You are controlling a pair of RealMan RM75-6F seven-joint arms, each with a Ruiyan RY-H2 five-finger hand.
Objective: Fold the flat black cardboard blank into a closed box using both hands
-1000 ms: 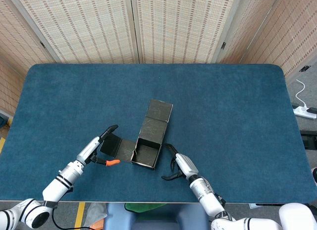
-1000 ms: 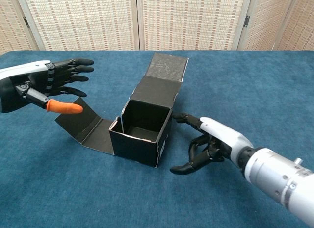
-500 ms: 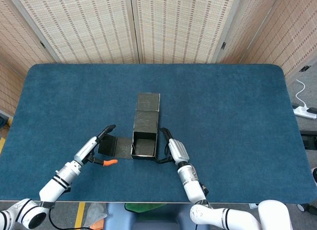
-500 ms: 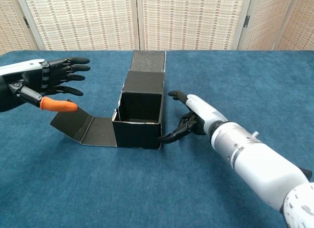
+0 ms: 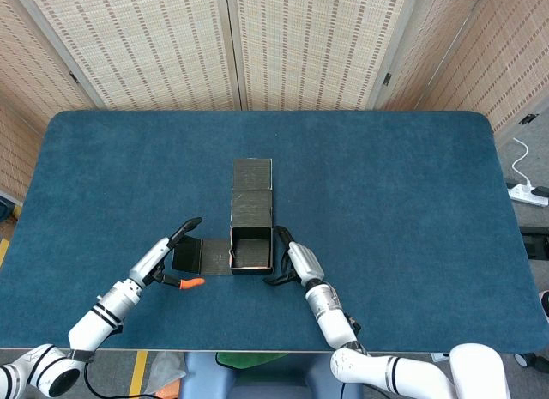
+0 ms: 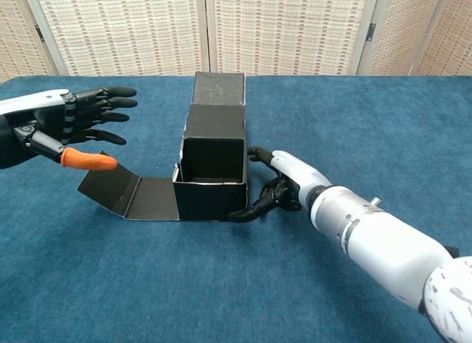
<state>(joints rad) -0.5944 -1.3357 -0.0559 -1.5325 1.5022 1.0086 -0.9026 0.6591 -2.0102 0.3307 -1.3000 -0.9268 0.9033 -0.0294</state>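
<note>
From the head view, the black cardboard box [image 5: 251, 244] sits near the middle of the blue desk [image 5: 395, 210], toward my side of it, partly formed: an open-topped body with its lid panels [image 5: 251, 191] laid flat away from me and a side flap [image 5: 199, 256] lying flat to my left. My left hand [image 5: 169, 259] hangs over the outer end of that flap with its fingers spread and nothing in them; its orange-tipped thumb [image 5: 192, 281] points toward the box. My right hand [image 5: 294, 262] lies against the right wall of the box, fingers curled toward it; I cannot tell from here whether it grips or merely touches. From the chest view, the box [image 6: 212, 177] stands upright with its mouth open, the back panel rising behind it and the lid end [image 6: 218, 88] beyond that. The side flap [image 6: 133, 194] lies on the desk [image 6: 369, 136] and tilts up at its outer end. My left hand [image 6: 70, 125] is held above the flap, clear of it, fingers wide apart, holding nothing. My right hand [image 6: 284, 186] has its dark fingertips [image 6: 243, 214] at the lower right corner of the box, touching the wall; the fingers are bent inward but enclose nothing.
</note>
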